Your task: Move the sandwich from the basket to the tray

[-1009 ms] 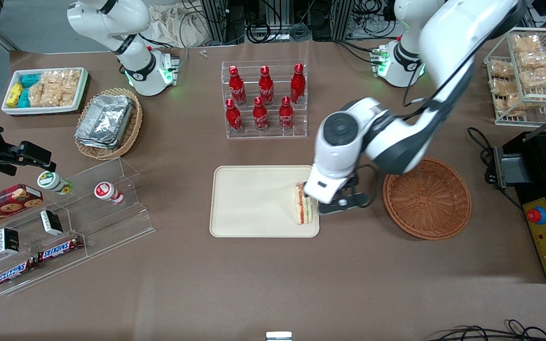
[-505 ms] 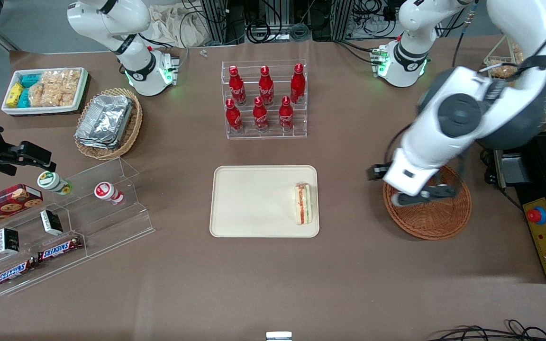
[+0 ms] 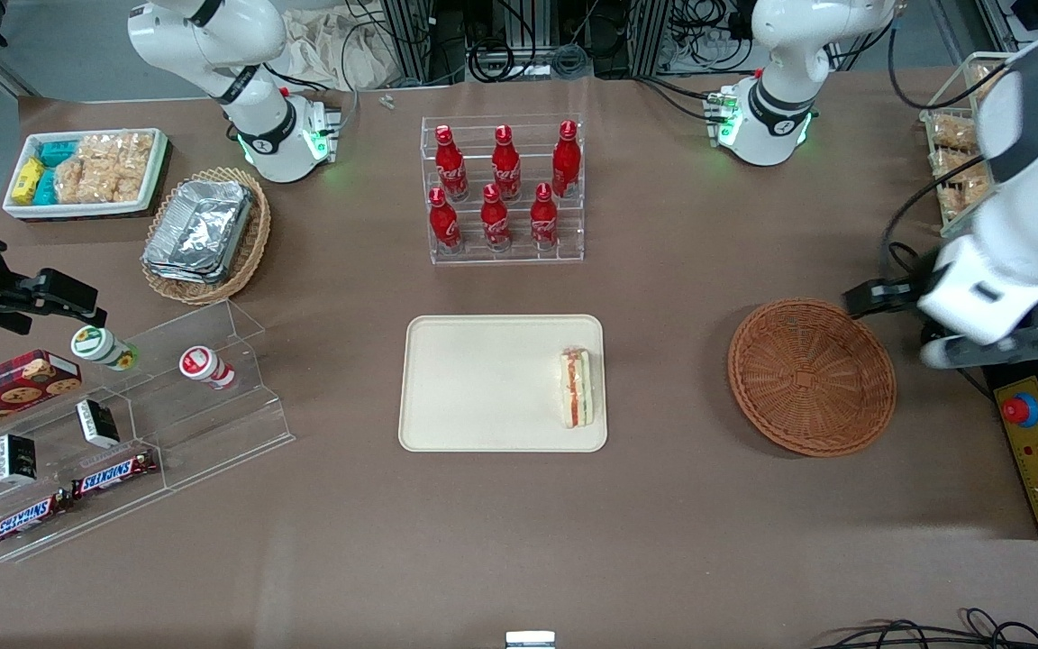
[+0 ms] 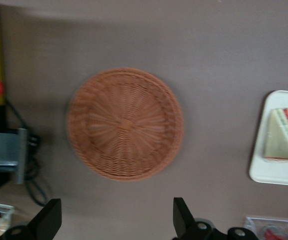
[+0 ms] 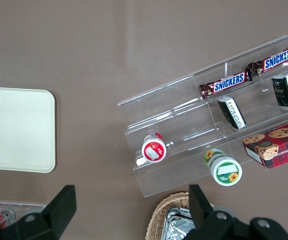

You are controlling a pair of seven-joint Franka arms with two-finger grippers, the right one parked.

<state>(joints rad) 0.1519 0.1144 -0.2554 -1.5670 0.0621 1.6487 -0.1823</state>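
Triangular sandwich (image 3: 577, 388) of pale bread, red and green filling showing along its cut edge, lying on the smooth cream tray (image 3: 483, 383), close against the short rim that faces the basket (image 3: 812, 377). The tray is a flat rectangle with rounded corners and a low rim, near the middle of the brown tabletop (image 3: 519, 541). The basket, a round shallow bowl of reddish-brown woven wicker with strands radiating from its centre, sits apart from the tray toward the working arm's end of the tabletop and holds nothing. The gripper (image 4: 114, 220) hangs high above the open tabletop beside the basket, with a black box (image 3: 1037, 397) with a yellow panel and red button off to one side; its dark fingers (image 4: 181, 217) are spread wide, grasping nothing. Red bottles (image 3: 501, 185) stand in a clear tiered rack, farther from the front camera than the tray.
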